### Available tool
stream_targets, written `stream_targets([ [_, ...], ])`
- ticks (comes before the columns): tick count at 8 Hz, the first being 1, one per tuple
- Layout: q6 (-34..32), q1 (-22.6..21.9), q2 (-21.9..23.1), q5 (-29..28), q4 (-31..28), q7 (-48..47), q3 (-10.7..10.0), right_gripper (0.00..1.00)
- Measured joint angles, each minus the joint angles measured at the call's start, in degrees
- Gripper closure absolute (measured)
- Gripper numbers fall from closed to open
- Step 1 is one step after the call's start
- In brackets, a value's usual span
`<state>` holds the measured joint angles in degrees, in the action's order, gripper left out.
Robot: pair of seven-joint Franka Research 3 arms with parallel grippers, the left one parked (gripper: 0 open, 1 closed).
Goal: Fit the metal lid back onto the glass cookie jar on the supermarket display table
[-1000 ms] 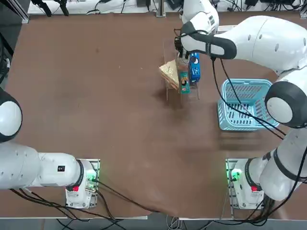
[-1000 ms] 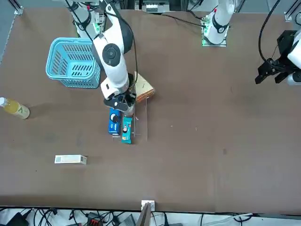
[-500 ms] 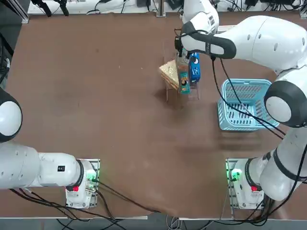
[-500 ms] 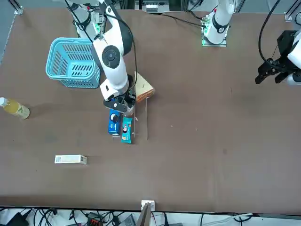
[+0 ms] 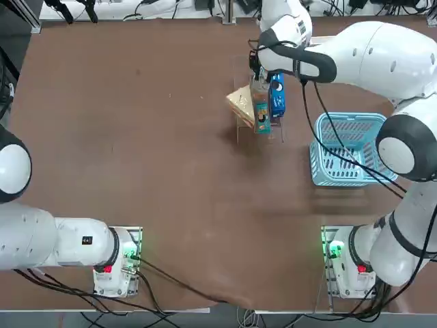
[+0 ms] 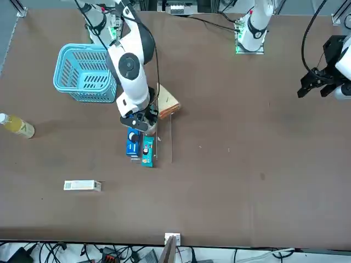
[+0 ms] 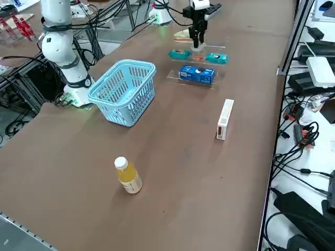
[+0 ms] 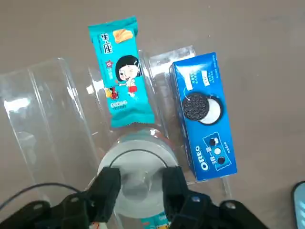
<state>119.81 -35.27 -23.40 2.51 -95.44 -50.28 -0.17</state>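
See the right hand [image 8: 141,174] low over the glass cookie jar [image 8: 155,135], with fingers [image 8: 111,180] spread apart. See a bit of room between the two fingers, with the small bump on a round, grey-white top in the middle. Looks like the metal lid [image 8: 126,202], right under the hand and over the jar. Cannot tell if touching a finger, or if flat on the jar all the way around.

Around the jar, under the hand and out past both sides, see a clear plastic tray [image 8: 47,107]. Just to the right of the hand, find a blue cookie box [image 8: 202,117] with black and white cookies on the front. Near the hand, on the side away from the robot, find a shiny teal snack pack [image 8: 123,71]. On the side of the hand toward the robot, find one more teal pack [image 7: 179,54]. To the left of the hand and a little toward the robot, find a tan block [image 5: 242,105].

Farther to the right of the hand, and nearer to the robot, see a light blue basket [image 5: 351,149] full of little holes. Well off to the right of the hand, see a yellow bottle [image 7: 129,175] with a white cap, on the brown bench [image 7: 172,172]. Out past the hand, away from the robot and also to the right, see a little white box [image 6: 82,185] on the bench too.
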Motion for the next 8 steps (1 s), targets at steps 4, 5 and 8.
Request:
stream_targets([
  [4,-3.59,0.63,0.98,-0.05,2.62,0.0,-0.13,0.35],
  [5,-4.84,1.54,1.75,-0.06,2.98,0.32,-0.18,0.34],
  [8,-12.9,6.1,4.29,-1.18,5.73,6.68,-0.43,0.34],
])
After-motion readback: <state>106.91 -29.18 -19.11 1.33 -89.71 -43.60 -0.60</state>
